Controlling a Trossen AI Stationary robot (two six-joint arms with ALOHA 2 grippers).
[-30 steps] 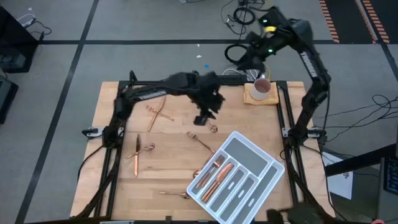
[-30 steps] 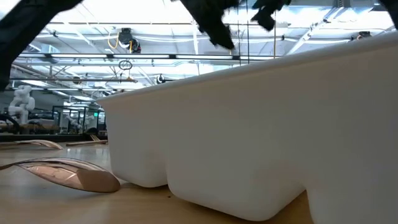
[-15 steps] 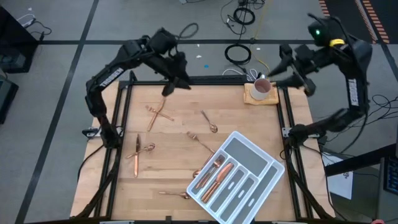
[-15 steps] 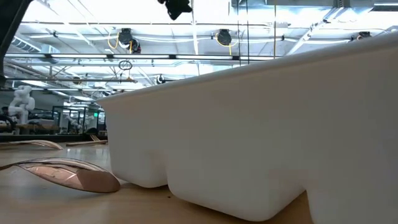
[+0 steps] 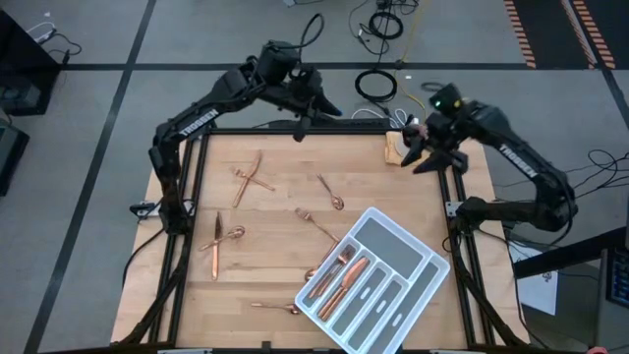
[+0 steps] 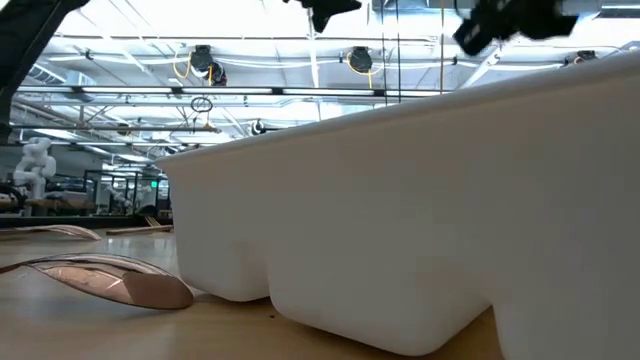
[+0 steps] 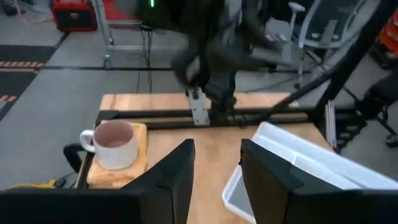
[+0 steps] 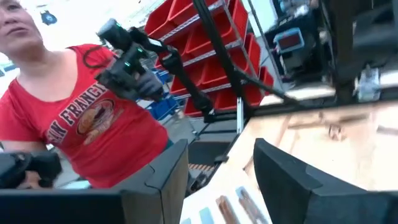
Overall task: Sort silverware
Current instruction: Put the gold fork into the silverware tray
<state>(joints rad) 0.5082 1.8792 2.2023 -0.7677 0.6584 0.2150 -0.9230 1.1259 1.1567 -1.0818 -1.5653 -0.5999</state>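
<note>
Both grippers – left gripper [image 5: 303, 126], right gripper [image 5: 421, 155] – hover released, empty; slim, stiff, slippery copper silverware [image 5: 326, 187] on the counter [image 5: 275, 236] suits mid-handle pinches.

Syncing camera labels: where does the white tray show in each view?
High view: white tray, lower right of the table, set at an angle, some silverware in it.
Low view: its side wall fills most of the picture.
Left wrist view: a corner, beyond the fingers.
Right wrist view: an edge between the fingers.
Shared landmark: the mug, seen in the high and left wrist views only.
</note>
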